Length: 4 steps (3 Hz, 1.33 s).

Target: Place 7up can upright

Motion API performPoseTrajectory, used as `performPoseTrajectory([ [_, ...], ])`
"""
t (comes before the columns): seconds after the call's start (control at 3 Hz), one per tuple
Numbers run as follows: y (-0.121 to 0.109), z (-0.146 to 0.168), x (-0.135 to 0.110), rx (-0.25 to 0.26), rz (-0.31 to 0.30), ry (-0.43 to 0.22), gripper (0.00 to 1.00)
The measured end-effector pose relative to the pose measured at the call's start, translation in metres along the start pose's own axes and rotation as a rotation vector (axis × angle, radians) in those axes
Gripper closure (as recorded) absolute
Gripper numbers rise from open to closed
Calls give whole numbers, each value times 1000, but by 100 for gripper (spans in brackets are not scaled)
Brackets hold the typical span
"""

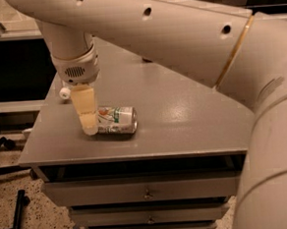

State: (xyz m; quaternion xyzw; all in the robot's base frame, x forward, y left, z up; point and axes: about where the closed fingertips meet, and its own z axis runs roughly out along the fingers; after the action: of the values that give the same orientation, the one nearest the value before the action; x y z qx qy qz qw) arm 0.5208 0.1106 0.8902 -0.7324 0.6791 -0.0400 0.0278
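The 7up can [117, 120] lies on its side on the grey table [184, 128], near the front left, its silver top pointing right. My gripper [88, 124] hangs straight down from the wrist at the can's left end, its cream fingers [86, 110] covering that end. The big arm crosses the top of the view.
A white cap [64, 93] of the clear bottle peeks out left of the wrist; the rest of the bottle is hidden behind the arm. The table's front edge [136, 154] is close to the can, with drawers [146, 191] below. A black stand lies on the floor at left.
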Motion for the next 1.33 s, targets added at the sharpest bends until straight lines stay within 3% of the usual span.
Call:
performPoseTrajectory([
  [1.0, 34, 31, 2, -72, 68, 18, 0],
  [1.33, 39, 44, 6, -101, 76, 12, 16],
])
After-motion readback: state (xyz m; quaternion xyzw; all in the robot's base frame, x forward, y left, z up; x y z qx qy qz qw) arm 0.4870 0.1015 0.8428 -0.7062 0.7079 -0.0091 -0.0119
